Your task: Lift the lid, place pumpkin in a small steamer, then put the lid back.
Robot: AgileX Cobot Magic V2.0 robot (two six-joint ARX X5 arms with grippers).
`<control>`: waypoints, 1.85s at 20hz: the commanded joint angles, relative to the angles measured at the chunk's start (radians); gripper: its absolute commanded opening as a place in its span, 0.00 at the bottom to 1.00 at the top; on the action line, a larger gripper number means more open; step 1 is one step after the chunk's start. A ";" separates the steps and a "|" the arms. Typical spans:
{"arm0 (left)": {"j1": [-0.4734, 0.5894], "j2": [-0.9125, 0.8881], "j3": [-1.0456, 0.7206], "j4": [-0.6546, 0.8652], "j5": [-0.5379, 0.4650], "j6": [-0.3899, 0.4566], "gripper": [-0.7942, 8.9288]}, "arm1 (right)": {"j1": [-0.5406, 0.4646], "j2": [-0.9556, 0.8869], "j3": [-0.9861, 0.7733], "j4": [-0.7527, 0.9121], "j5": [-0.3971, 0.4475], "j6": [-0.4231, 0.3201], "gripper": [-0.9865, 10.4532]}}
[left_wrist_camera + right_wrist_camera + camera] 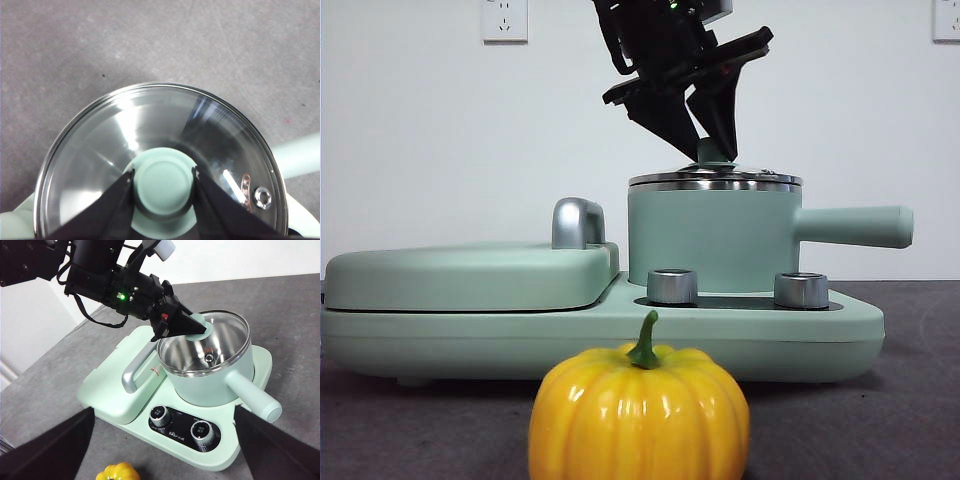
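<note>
Left gripper (163,182) clamps round mint knob of glass lid (100,150) w/ steel rim; right gripper (160,440) jaws apart; glossy ribbed pumpkin (639,415) on surface.

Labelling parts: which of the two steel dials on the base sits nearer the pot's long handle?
The dial under the handle; the other dial sits toward the griddle cover.
</note>
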 commanded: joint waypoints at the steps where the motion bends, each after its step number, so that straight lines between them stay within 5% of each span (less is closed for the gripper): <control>1: -0.013 0.033 0.027 0.011 0.014 0.007 0.10 | 0.000 0.003 0.011 0.006 -0.001 0.010 0.47; 14: -0.011 -0.095 0.027 -0.005 0.014 0.010 0.10 | 0.006 0.082 0.024 -0.021 -0.085 0.064 0.47; 20: 0.031 -0.194 0.027 -0.047 0.014 0.045 0.10 | 0.148 0.245 0.122 -0.054 -0.069 0.071 0.47; 30: 0.216 -0.314 0.027 -0.192 0.014 0.063 0.10 | 0.733 0.657 0.227 -0.068 0.341 0.184 0.47; 37: 0.322 -0.349 0.027 -0.208 0.015 0.063 0.10 | 0.967 0.945 0.228 -0.068 0.501 0.266 0.52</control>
